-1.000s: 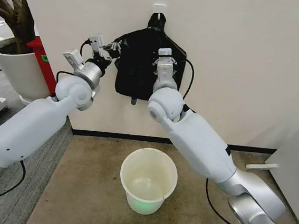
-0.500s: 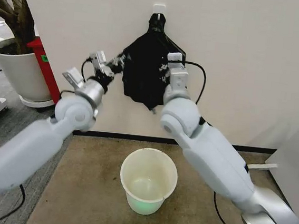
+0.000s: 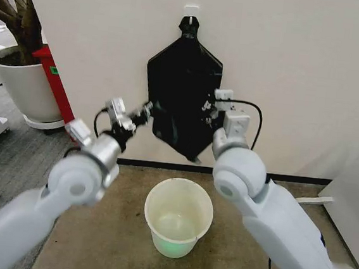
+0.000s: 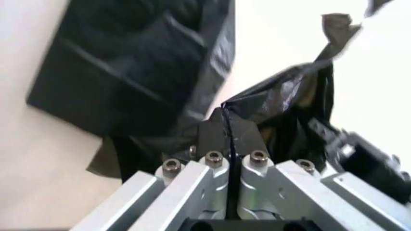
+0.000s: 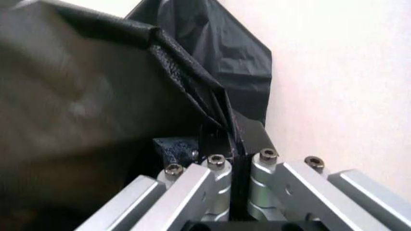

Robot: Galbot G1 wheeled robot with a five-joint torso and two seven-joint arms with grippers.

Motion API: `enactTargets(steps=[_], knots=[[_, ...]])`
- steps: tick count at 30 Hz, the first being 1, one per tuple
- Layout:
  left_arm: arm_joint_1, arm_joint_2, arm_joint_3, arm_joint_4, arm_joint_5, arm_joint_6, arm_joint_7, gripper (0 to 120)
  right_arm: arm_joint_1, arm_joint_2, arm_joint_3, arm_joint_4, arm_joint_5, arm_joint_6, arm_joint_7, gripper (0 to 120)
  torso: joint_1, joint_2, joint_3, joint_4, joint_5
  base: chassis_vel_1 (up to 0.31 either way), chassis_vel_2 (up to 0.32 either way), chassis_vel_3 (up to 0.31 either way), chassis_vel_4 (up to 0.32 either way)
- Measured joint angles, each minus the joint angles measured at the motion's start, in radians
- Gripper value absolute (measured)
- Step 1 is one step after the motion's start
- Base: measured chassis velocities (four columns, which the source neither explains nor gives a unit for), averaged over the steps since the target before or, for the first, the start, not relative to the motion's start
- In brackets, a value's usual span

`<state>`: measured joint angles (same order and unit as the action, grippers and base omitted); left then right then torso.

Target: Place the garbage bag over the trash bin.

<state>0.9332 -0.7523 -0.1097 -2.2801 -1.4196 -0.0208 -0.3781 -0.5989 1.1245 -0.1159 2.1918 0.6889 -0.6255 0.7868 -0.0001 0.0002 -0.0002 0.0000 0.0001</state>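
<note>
I am holding both arms raised toward the wall, above the trash bin [image 3: 178, 216], which is standing upright on the brown floor mat near the mat's wall-side edge, its mouth uncovered. My left gripper [image 3: 147, 108] is pinching the left edge of the garbage bag [image 3: 174, 118]; in the left wrist view its jaws are pressed together with only a thin fold of black film [image 4: 282, 103] between the fingers [image 4: 215, 137], so I am reading it as closed on the bag. My right gripper [image 3: 211, 106] is gripping the opposite edge of the same bag; in the right wrist view its fingers [image 5: 250, 137] are likewise clamped with a pleated strip of black plastic [image 5: 192, 79] running down into the closed gap. The garbage bag is hanging stretched between the two grippers, in front of the wall and above the bin, not touching the rim. Behind it a flat black bag bundle [image 3: 186, 65] is hanging from a white wall hook [image 3: 191, 10], knotted at its top; I cannot tell exactly where the held bag ends and the bundle begins in the head view. A large white plant pot [image 3: 19, 84] is standing off the mat, by the wall to my left, well apart from the bin.
</note>
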Motion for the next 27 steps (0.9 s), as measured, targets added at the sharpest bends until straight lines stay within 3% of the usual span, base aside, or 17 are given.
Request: enactTargets(steps=[17, 27], knots=[[0.114, 0.002, -0.006, -0.131, -0.002, 0.018, -0.022, 0, -0.211, -0.092, 0.075, 0.178, 0.018, 0.008, -0.072, 0, 0.000, 0.000, 0.000, 0.0000, 0.0000, 0.000, 0.000, 0.000, 0.000], [0.185, 0.007, -0.009, -0.223, -0.081, 0.051, -0.087, 0, -0.288, -0.159, 0.126, 0.244, 0.057, 0.007, -0.102, 0, 0.000, 0.000, 0.000, 0.0000, 0.0001, 0.000, 0.000, 0.000, 0.000]])
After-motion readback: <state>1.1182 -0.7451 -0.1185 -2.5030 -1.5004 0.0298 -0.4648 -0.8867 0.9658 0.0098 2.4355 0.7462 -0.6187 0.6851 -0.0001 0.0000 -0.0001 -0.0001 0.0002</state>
